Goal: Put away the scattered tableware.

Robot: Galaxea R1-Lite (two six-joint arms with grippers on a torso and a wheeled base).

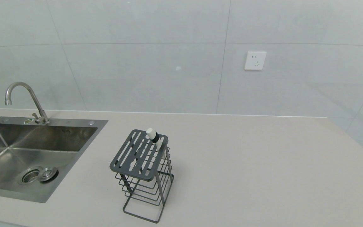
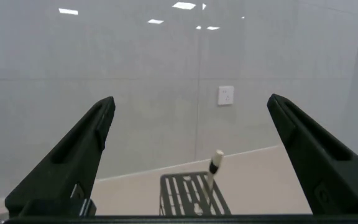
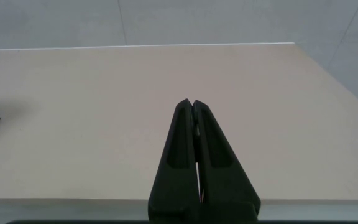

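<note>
Beige countertop point(image 1: 247, 164), utensil rack point(image 1: 130, 166), sink point(image 1: 43, 138), tiled wall point(image 1: 137, 63)

Dark grey slatted metal rack point(image 1: 137, 154) on plain beige countertop point(image 1: 247, 164).
White, black-banded utensil handle point(image 1: 153, 135); silver steel sink point(image 1: 43, 138); pale grey wall tiles point(image 1: 143, 78).

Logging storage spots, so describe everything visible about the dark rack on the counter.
The rack looks like dark grey metal: a flat slotted top plate on thin wire legs, with horizontal wire rungs below. It stands upright on the pale counter, right of the sink and apart from it. A white-and-black handle sticks up through a far slot.
</note>
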